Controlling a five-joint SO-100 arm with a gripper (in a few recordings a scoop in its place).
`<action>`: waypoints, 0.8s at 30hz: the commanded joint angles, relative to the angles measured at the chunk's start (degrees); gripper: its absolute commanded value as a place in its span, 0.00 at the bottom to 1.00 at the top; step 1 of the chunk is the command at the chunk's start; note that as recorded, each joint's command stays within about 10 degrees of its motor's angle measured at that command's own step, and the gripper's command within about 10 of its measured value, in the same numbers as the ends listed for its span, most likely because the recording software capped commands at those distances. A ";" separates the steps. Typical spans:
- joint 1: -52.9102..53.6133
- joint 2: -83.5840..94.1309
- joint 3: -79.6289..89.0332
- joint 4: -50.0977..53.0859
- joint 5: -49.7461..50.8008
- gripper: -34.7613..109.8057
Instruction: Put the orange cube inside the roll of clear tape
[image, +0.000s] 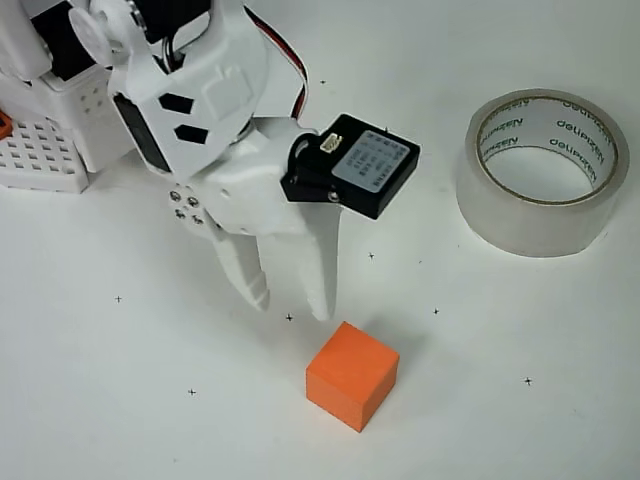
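1. Orange cube (352, 375) is sitting on the white table (560, 420) near the bottom centre of the overhead view, turned so that one corner is pointing toward the lower edge of the picture.
2. Nothing is touching the cube; its top face and two side faces are showing in full.
3. White gripper (292, 303) is hanging just up and to the left of the cube, with its two fingers pointing down the picture toward it.
4. Its fingers (322, 270) are standing a little apart, with a narrow strip of table showing between the tips, and they are holding nothing.
5. The right-hand fingertip is ending just short of the cube's upper left corner; a small gap of table is showing between them, so they are looking apart rather than touching.
6. A black camera module (352, 165) is riding on the right side of the wrist, above the fingers.
7. The roll of clear tape (543, 170) is lying flat at the upper right, well apart from both the cube and the gripper, with its hole facing up and bare table showing through it.
8. Green lettering is running around the inside of the roll's pale core.
9. A white perforated base (45, 140) is sitting at the upper left edge.
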 joint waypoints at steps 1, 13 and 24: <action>-0.18 -2.72 -6.86 -0.97 -0.97 0.46; -1.23 -12.04 -15.29 -0.70 -0.18 0.48; -1.93 -20.39 -21.18 -0.97 -0.53 0.50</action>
